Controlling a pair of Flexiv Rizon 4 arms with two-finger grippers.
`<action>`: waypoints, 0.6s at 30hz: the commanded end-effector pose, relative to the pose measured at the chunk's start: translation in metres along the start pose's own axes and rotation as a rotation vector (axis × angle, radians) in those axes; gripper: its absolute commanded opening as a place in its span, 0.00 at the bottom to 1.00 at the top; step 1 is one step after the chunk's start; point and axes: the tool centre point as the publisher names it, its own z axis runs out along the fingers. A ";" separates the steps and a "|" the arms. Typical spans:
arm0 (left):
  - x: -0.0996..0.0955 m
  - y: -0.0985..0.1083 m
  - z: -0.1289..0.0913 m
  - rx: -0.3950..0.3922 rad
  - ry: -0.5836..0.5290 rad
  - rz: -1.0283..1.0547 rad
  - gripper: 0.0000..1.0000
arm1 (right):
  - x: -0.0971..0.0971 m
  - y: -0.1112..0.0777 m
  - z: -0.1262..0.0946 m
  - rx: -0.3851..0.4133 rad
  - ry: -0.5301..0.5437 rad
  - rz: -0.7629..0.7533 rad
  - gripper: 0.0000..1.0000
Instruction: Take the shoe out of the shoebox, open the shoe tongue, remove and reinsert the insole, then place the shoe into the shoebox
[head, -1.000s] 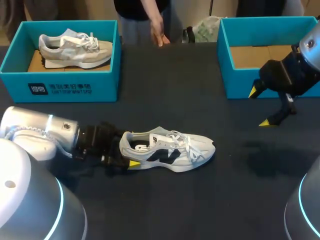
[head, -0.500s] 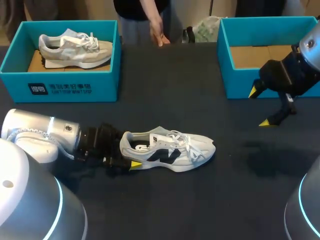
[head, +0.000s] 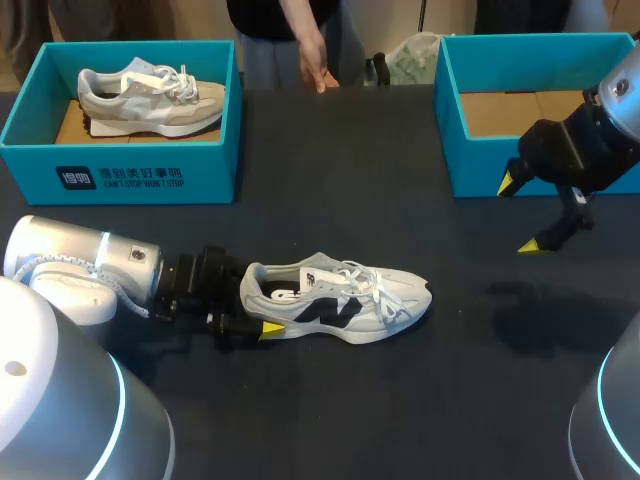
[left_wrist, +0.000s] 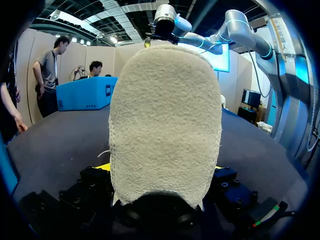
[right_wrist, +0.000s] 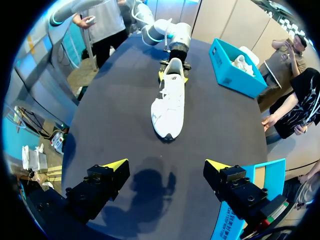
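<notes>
Left end effector (head: 250, 310) clamps the grey-white mesh sneaker (head: 345, 300) by its nine-o'clock heel; right end effector (head: 522, 215) hangs released. Such a shallow pinch may slip.

1. The shoe (head: 335, 298) at six o'clock is white and pale grey, with a black side mark.
2. The box (head: 130, 175) at ten o'clock and the other box (head: 478, 165) at two o'clock are teal, brown inside.
3. The table (head: 330, 180) is black.
4. The right gripper (head: 521, 214) is black, yellow-tipped.
</notes>
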 end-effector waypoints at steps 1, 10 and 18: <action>0.000 0.003 0.007 -0.003 0.002 -0.001 0.00 | 0.000 0.000 0.001 0.002 -0.001 0.000 1.00; 0.000 0.003 0.007 -0.003 0.002 -0.001 0.00 | -0.009 0.024 0.000 0.019 -0.121 0.272 1.00; 0.000 0.003 0.007 -0.003 0.002 -0.001 0.00 | -0.013 0.052 -0.004 0.078 -0.228 0.495 1.00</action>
